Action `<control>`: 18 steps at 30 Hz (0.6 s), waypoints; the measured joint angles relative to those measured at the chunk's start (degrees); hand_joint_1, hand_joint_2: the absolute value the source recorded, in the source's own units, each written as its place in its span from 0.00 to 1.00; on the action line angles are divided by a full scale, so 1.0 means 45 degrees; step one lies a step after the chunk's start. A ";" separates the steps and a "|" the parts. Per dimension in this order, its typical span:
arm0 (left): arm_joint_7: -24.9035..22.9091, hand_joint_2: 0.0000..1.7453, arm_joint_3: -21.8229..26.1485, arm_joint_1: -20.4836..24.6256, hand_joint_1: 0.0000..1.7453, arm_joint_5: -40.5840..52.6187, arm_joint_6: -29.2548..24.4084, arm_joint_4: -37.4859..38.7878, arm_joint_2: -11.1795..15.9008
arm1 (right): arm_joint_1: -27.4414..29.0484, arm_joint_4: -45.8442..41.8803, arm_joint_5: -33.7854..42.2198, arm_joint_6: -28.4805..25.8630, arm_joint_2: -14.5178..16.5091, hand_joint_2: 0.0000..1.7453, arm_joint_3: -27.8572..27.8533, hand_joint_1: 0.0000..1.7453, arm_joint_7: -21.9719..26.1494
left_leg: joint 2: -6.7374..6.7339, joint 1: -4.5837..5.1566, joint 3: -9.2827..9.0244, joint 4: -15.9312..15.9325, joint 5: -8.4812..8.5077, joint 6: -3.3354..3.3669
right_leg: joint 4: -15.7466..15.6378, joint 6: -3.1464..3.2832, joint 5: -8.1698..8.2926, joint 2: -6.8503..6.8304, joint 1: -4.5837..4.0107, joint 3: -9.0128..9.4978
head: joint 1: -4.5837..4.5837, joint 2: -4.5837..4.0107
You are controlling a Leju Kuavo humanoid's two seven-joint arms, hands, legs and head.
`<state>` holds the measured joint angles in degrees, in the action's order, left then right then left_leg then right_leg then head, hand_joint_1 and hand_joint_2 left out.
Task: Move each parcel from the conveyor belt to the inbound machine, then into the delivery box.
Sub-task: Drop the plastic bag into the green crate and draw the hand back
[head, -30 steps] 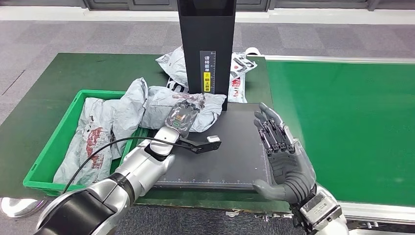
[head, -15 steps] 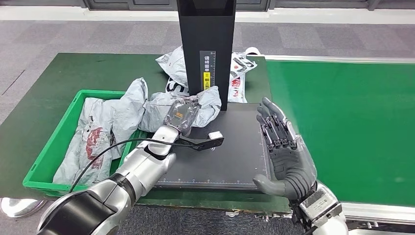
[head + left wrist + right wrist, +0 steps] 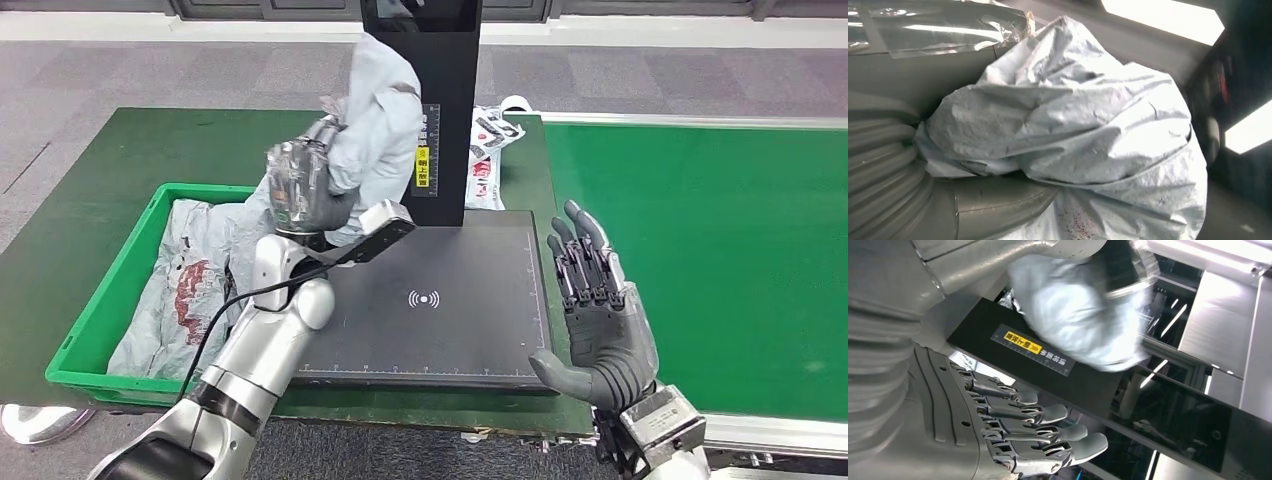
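My left hand [image 3: 305, 190] grips a grey plastic parcel [image 3: 385, 110] and holds it up in the air, over the left edge of the black inbound machine's pad [image 3: 440, 310] and beside the green box [image 3: 100, 310]. The same crumpled parcel [image 3: 1073, 130] bulges out of my left hand in the left wrist view and appears as a grey parcel [image 3: 1078, 315] in front of the black scanner column [image 3: 1048, 360] in the right wrist view. My right hand [image 3: 600, 320] stands open and upright at the pad's right edge, holding nothing; its fingers [image 3: 1038, 435] are spread.
The green delivery box holds several grey parcels [image 3: 190, 290]. Behind the black scanner column [image 3: 425, 100] lie more white parcels [image 3: 490, 140]. The green conveyor belt [image 3: 700, 250] runs along the right side. The table's front edge is close to my body.
My left hand has lifted the grey parcel off the pad's back left corner, high up in front of the column. The pad's surface now shows. My right hand drifted slightly right.
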<state>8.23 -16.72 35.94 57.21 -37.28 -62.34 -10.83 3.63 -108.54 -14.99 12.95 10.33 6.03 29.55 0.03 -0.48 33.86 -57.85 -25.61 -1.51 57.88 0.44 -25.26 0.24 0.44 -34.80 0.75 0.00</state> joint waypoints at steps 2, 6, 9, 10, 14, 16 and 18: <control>0.0041 1.00 0.0208 -0.0290 1.00 -0.0238 0.0046 -0.1275 0.0187 | 0.0094 0.0000 -0.0005 -0.0055 -0.0002 1.00 0.0000 0.00 0.0032 | -0.0001 0.0000 0.0001 0.0000 0.0000 0.0000 | 0.0000 0.0002 -0.0004 0.0000 -0.0001 -0.0002 | -0.0002 0.0000; 0.0103 1.00 0.0470 -0.0666 1.00 -0.0317 0.0120 -0.2765 0.0397 | 0.0148 0.0000 -0.0007 -0.0075 -0.0004 1.00 0.0000 0.00 0.0072 | 0.0012 0.0001 0.0008 0.0000 0.0000 0.0001 | 0.0000 0.0000 -0.0011 -0.0012 -0.0009 0.0000 | 0.0000 0.0000; 0.0475 1.00 0.0723 -0.0963 1.00 -0.0488 -0.0262 -0.3599 0.0498 | 0.0214 0.0001 -0.0001 -0.0066 -0.0012 1.00 0.0000 0.00 0.0112 | 0.0008 0.0002 0.0012 0.0000 0.0001 0.0002 | 0.0000 -0.0002 -0.0007 -0.0007 -0.0009 -0.0001 | 0.0002 0.0000; 0.0599 1.00 0.0871 -0.1087 1.00 -0.0564 -0.0393 -0.4001 0.0556 | 0.0262 0.0004 0.0004 -0.0059 -0.0023 1.00 0.0000 0.00 0.0139 | 0.0004 0.0002 0.0012 0.0000 0.0000 0.0002 | 0.0000 -0.0003 -0.0006 -0.0004 -0.0008 -0.0002 | 0.0002 0.0000; 0.0778 1.00 0.1667 -0.1352 1.00 -0.0635 -0.0551 -0.5618 0.0936 | 0.0378 0.0064 0.0033 0.0064 -0.0111 1.00 0.0000 0.00 0.0209 | -0.0001 0.0001 0.0012 0.0000 0.0000 0.0001 | 0.0000 -0.0001 -0.0007 0.0000 -0.0007 -0.0008 | 0.0000 0.0000; 0.0784 1.00 0.2137 -0.1328 1.00 -0.0578 -0.0551 -0.6183 0.1139 | 0.0383 0.0112 0.0039 0.0124 -0.0138 1.00 0.0000 0.00 0.0209 | 0.0001 -0.0001 0.0012 0.0000 0.0000 0.0001 | 0.0000 0.0001 -0.0010 -0.0002 -0.0007 -0.0008 | -0.0001 0.0000; 0.0779 1.00 0.2551 -0.1282 1.00 -0.0518 -0.0553 -0.6563 0.1313 | 0.0383 0.0154 0.0039 0.0133 -0.0154 1.00 0.0000 0.00 0.0207 | 0.0002 -0.0006 0.0011 0.0000 0.0001 0.0000 | 0.0000 0.0002 -0.0011 -0.0004 -0.0008 -0.0008 | -0.0001 0.0000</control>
<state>11.74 -5.24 30.17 54.88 -39.77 -91.87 -4.92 5.35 -107.85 -14.82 13.55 9.64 6.03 30.48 0.04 -0.51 33.91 -57.85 -25.61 -1.51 57.88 0.46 -25.31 0.23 0.40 -34.84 0.74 0.00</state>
